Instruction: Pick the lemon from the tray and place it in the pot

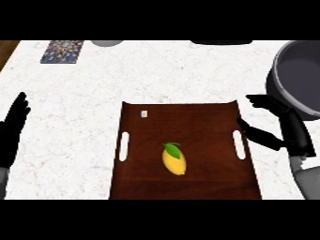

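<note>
Lemon [174, 161] first: it lies on the dark wooden tray [204, 122], in the tray's near half and roughly midway between the two slot handles, its green leaf pointing toward the far edge of the table [72, 93]. From where I sit, nothing of the task is done yet. The fruit has not been lifted and the pot [304, 77] holds nothing that I can see. The pick, the carry and the drop are all left to do. The pot stands by the table's right edge, beyond the tray's far right corner and well apart from the lemon. My right robot hand [290, 127] is over the table just outside the tray's right rim, between the tray and the pot, with its fingers spread straight and nothing in them. The thumb side reaches to about the right slot handle, and one finger points toward the tray's far right corner. The lemon is to the left of this hand and a little nearer the table's near edge, clear of it, with the tray's right half between them. The left robot hand [3, 136] rests open near the table's left edge, fingers up, holding nothing. I judge the next job is to bring the right robot hand leftward over the tray and down onto the lemon.
</note>
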### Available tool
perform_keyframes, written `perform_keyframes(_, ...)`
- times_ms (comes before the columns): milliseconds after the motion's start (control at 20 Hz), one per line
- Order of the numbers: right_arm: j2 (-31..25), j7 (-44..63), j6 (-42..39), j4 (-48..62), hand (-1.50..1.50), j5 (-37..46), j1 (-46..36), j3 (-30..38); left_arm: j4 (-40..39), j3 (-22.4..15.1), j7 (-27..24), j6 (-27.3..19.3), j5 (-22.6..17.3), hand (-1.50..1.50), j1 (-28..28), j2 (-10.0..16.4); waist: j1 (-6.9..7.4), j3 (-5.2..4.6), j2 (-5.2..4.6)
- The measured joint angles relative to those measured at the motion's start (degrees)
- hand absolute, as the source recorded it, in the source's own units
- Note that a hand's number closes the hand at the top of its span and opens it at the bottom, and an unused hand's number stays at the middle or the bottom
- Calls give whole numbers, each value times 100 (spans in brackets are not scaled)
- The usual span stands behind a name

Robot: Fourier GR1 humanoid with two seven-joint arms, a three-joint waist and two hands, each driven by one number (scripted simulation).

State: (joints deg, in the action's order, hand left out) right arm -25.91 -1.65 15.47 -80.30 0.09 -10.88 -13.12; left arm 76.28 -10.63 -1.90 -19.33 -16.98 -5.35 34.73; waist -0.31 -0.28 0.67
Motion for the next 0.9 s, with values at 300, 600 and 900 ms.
perform_keyframes(300,91,-538,1124,-1111,-150,1488,1090,-816,388,-142,220,-23,106,0,353,-23,-45,19,-7)
perform_keyframes(600,-277,761,547,-2112,-150,2299,1162,-1263,529,-96,252,69,234,0,475,-92,12,19,-39)
perform_keyframes(900,-148,2594,-689,-2458,-150,2695,186,-1729,851,-108,481,79,318,0,508,-94,117,17,-55)
